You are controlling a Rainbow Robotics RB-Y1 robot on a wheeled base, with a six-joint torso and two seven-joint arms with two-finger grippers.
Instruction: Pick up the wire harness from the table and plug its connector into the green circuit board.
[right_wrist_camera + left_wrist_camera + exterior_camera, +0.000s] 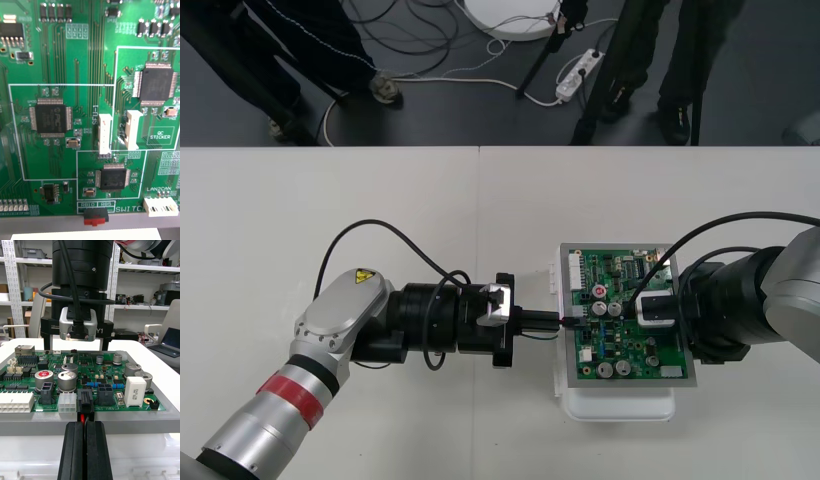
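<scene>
Two arms meet at the green circuit board (620,270), which lies on its white base (620,405) on the right half of the table (330,200).

Front view: the left gripper (552,322) lies level over the table and points at the board's left edge, its tips right at that edge. The right gripper (652,308) hangs over the board's right half; its grip state cannot be told.

Right wrist view: a close look straight down on the board, with black chips (50,118), two white connectors (105,135) side by side, and a red-and-black switch (95,216) at the board's edge.

Left wrist view: the left gripper's fingers (73,450) are pressed together, clamped on the harness (84,414), whose red wire (81,420) shows between the tips. The black plug (85,401) stands just beyond the tips in the row of sockets on the board's near edge, between a white socket (67,403) and a black socket (105,393). Full seating cannot be confirmed. The right gripper stands over the board's far side.
</scene>
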